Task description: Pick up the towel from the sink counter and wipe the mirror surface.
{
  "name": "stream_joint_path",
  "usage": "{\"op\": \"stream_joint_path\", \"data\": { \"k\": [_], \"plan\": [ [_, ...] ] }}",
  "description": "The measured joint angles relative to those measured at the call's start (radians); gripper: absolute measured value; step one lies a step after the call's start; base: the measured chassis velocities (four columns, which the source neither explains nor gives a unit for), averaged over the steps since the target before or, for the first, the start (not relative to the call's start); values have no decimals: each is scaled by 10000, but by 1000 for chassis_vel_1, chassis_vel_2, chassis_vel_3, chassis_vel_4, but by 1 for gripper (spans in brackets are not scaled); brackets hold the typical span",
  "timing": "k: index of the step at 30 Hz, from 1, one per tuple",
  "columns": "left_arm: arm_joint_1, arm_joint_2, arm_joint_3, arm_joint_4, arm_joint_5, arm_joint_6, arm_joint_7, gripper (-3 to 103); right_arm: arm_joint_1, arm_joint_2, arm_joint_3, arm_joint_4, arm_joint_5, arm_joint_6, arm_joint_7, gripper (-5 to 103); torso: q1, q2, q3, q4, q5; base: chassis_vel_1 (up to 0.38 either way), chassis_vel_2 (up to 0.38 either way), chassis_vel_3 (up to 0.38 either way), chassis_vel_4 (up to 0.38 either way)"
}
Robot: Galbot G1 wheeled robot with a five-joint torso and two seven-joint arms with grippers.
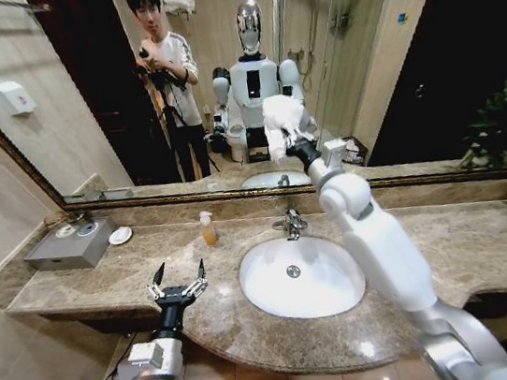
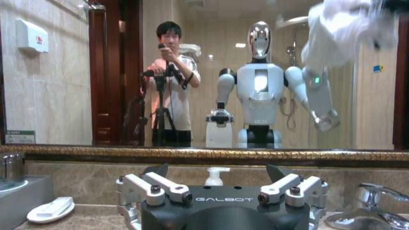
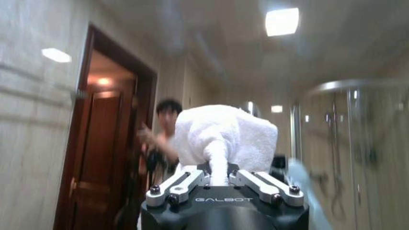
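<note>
The left gripper (image 1: 177, 278) hovers just above the marble sink counter surface (image 1: 77, 281), jaws apart, left of the white basin (image 1: 301, 278) and near a soap bottle (image 1: 207, 228). At centre stands the chrome faucet (image 1: 290, 224). Further right, the right gripper (image 3: 219, 178) has its jaws clamped on the white towel (image 1: 280, 122), raised against the mirror surface (image 1: 386, 58).

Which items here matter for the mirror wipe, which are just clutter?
In play: towel gripped by right gripper, against the mirror surface; sink counter.
Clutter: soap bottle, soap dish, faucet, grey tray. Left gripper idle, open.
</note>
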Motion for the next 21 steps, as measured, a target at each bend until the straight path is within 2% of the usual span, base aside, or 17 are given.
{"op": "stream_joint_path", "data": {
  "k": [4,7,11,13,17,21],
  "plan": [
    [0,0,0,0,0,0,0,100,1011,-108,21,-19,225,-160,52,11,0,1,0,-3,-1,0,0,0,0],
    [0,0,0,-1,0,1,0,100,1062,-85,-58,-57,214,-186,66,11,-1,1,-1,-2,-2,0,0,0,0],
    [0,0,0,-1,0,1,0,100,447,-3,-226,-111,35,-143,65,11,0,0,0,-2,0,0,0,0,0],
    [0,0,0,-1,0,0,1,100,-414,109,-374,-218,-302,101,88,11,0,0,0,-3,2,0,0,0,0],
    [0,0,0,-1,0,0,0,100,-1168,266,-463,-262,-699,310,40,11,-1,0,0,-6,3,0,0,0,0],
    [0,0,0,0,0,1,0,100,-1051,356,-470,-411,-742,378,43,11,-2,0,1,-4,3,0,0,0,0]
  ]
}}
